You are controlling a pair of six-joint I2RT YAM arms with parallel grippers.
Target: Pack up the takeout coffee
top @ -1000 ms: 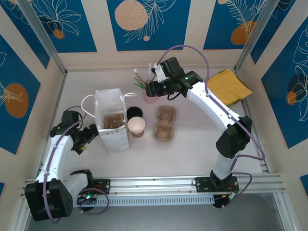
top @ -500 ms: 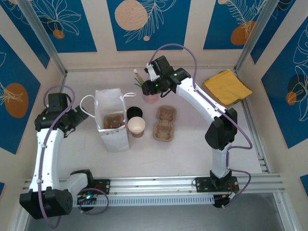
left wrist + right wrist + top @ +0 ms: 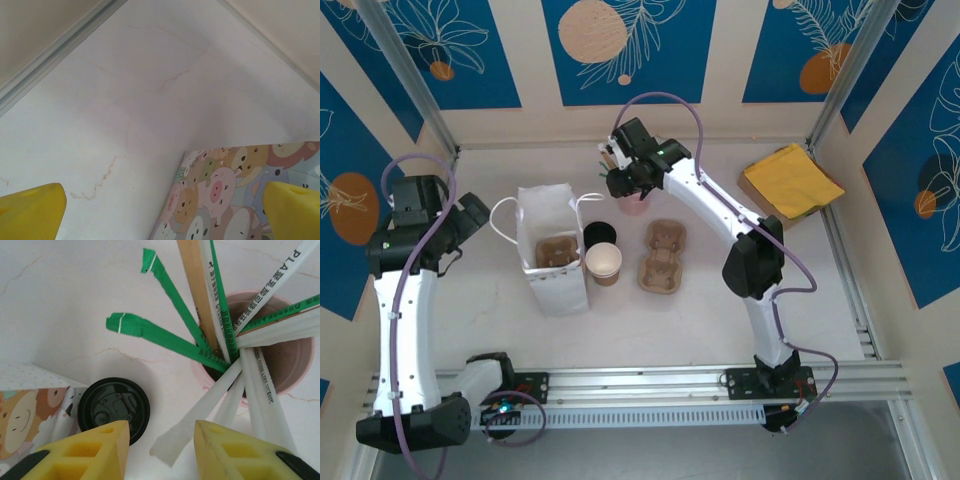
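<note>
Two grippers and the table's items, each placed against the paper bag (image 3: pixel 552 268).

Top view:
- paper bag: white, upright, mouth open, with a brown pulp carrier (image 3: pixel 557 250) inside.
- takeout coffee (image 3: pixel 598 236): black lid up, on the table just beside the bag's right wall, at its back corner.
- open brown cup (image 3: pixel 604 262): pale inside showing, also just right of the bag and close against the coffee's near side.
- second pulp carrier (image 3: pixel 662 256): lies flat, farther right of the bag.
- pink cup (image 3: pixel 634 205) of straws: behind and to the right of the bag.
- yellow cloth (image 3: pixel 792 180): well apart, far right of the bag.
- my left gripper (image 3: pixel 468 212): left of the bag, clear of it.
- my right gripper (image 3: pixel 616 182): behind the bag's right side, by the pink cup.

Left wrist view:
- my left gripper (image 3: pixel 161 212): jaws wide apart and holding nothing, with the bag's cartoon-printed side (image 3: pixel 220 195) below.

Right wrist view:
- my right gripper (image 3: pixel 160 450): jaws apart, with a white straw (image 3: pixel 172 445) end lying loose in the gap.
- takeout coffee (image 3: pixel 114 407): stands against the bag's corner (image 3: pixel 30 405).
</note>
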